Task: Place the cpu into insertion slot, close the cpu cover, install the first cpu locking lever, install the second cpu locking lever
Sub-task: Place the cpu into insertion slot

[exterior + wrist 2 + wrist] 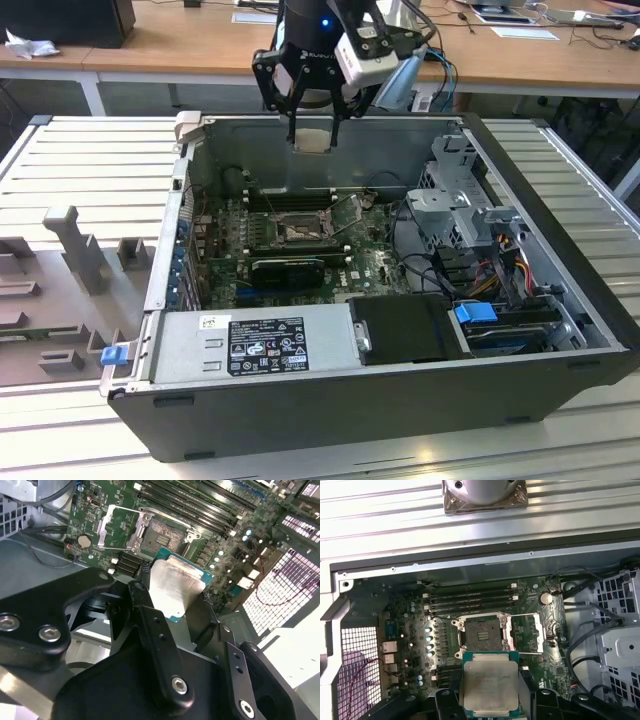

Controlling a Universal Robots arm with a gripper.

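One step of four is in hand, I judge: the first, getting the chip (489, 687) into the socket (481, 634). My pincer (312, 132) hangs at the upper middle of the exterior view, above the back wall of the computer case (400, 410). Its fingers are drawn in narrow, clamping the chip by two opposite edges. The socket lies bare, well apart from the chip, with its cover (540, 630) swung open beside it. To my mind, seating calls for lining the chip up squarely with the socket frame.
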